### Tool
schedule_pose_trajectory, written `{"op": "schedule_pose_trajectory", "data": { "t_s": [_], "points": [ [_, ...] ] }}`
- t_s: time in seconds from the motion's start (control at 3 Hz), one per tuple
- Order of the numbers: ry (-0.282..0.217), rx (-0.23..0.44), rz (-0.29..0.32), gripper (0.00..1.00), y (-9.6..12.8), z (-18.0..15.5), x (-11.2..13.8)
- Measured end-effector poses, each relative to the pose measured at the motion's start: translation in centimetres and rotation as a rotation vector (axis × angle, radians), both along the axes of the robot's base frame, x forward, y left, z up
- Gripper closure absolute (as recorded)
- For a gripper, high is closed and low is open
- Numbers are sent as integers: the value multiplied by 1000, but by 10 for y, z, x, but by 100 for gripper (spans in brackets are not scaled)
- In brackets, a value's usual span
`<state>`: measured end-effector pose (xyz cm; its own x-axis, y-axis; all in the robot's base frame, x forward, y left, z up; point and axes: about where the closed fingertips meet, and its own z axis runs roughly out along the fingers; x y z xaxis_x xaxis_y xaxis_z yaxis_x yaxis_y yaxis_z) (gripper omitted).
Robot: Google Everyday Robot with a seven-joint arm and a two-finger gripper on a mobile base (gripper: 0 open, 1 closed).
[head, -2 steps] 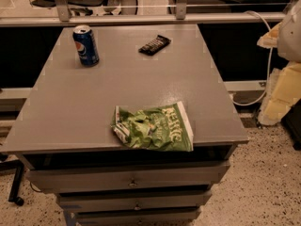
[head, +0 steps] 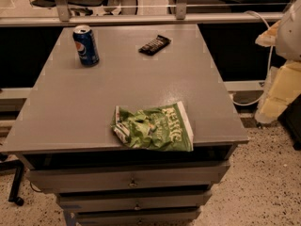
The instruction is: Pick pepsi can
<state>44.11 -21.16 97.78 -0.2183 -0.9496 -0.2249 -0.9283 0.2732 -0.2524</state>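
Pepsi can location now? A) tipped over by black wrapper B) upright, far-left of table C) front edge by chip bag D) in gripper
B: the pepsi can stands upright at the far-left corner of the table, apart from the black wrapper and chip bag; the gripper is beyond the table's right edge, far from it.

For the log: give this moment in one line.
pepsi can upright, rear-left on drawer cabinet | gripper right of cabinet, away from can | not yet grasped

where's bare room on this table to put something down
Widest bare patch: mid table, between pepsi can, black bar wrapper and chip bag. Front left corner too. Crowded only at the bag. The gripper hangs beyond the right edge.
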Motion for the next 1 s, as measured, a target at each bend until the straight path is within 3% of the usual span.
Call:
{"op": "schedule_pose_trajectory", "data": {
  "t_s": [0.33,0.67,1.0],
  "points": [
    [-21,109,21,0,32,-10,18],
    [-43,313,69,0,95,-29,46],
    [-80,512,156,0,174,-32,69]
  ]
}}
